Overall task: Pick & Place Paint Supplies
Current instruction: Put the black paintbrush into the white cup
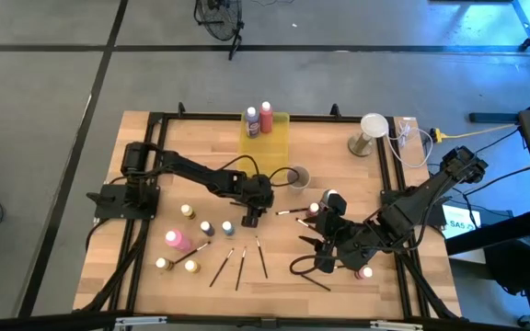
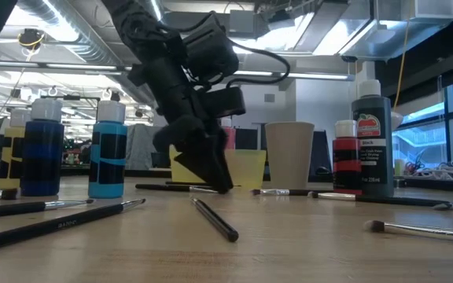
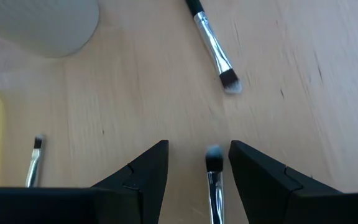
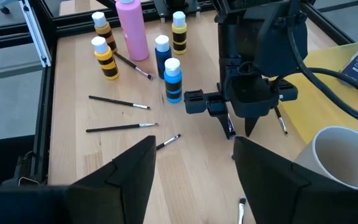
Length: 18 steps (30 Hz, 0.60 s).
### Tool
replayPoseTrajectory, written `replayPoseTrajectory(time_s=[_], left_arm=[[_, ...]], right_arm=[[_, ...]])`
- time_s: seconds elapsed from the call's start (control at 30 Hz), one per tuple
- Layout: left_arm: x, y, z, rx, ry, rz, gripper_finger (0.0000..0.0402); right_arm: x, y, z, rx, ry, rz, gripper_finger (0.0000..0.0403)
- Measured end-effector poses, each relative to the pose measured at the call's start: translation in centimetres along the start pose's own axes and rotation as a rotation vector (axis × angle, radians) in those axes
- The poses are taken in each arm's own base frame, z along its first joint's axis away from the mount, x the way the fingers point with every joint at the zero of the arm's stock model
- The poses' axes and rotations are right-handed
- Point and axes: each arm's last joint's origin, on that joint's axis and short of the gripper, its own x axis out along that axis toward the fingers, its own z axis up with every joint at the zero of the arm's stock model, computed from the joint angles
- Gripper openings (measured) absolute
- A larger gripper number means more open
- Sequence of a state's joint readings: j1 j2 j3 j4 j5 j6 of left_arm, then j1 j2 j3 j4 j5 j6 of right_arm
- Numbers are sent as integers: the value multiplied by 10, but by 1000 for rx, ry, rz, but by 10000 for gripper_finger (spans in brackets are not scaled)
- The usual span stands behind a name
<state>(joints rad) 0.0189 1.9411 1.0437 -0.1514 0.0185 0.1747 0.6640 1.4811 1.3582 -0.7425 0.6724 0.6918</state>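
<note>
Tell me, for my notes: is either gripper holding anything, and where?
Neither. The left gripper straddles a brush near its bristles, fingers apart; the right gripper is empty.

Left pincer (image 1: pixel 249 219) points down at mid-table, fingers apart; right pincer (image 1: pixel 318 241) hangs open nearby.

The high view looks straight down on the whole bench (image 1: pixel 155 276) and some floor around it. The low view sits at bench-top level, close behind scattered brushes, facing across into the room. The left wrist view looks steeply down from very near the wood, past its own left tool (image 3: pixel 197 165). The right wrist view looks from farther back and higher, past the right tool (image 4: pixel 194 165), toward the left tool (image 4: pixel 238 127). All four share the white cup (image 1: pixel 297 176).
</note>
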Motion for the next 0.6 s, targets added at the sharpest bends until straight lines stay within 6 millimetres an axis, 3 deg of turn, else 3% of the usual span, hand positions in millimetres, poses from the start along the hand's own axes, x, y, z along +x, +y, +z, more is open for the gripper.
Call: replayPoseTrajectory(time_s=[0.37, 0.6], left_arm=[[0, 0, -1, -9, 5, -7, 169], [0, -1, -1, -20, 7, -12, 128]], right_arm=[[0, 0, 0, 0, 0, 0, 220], [0, 0, 0, 3, -3, 2, 220]])
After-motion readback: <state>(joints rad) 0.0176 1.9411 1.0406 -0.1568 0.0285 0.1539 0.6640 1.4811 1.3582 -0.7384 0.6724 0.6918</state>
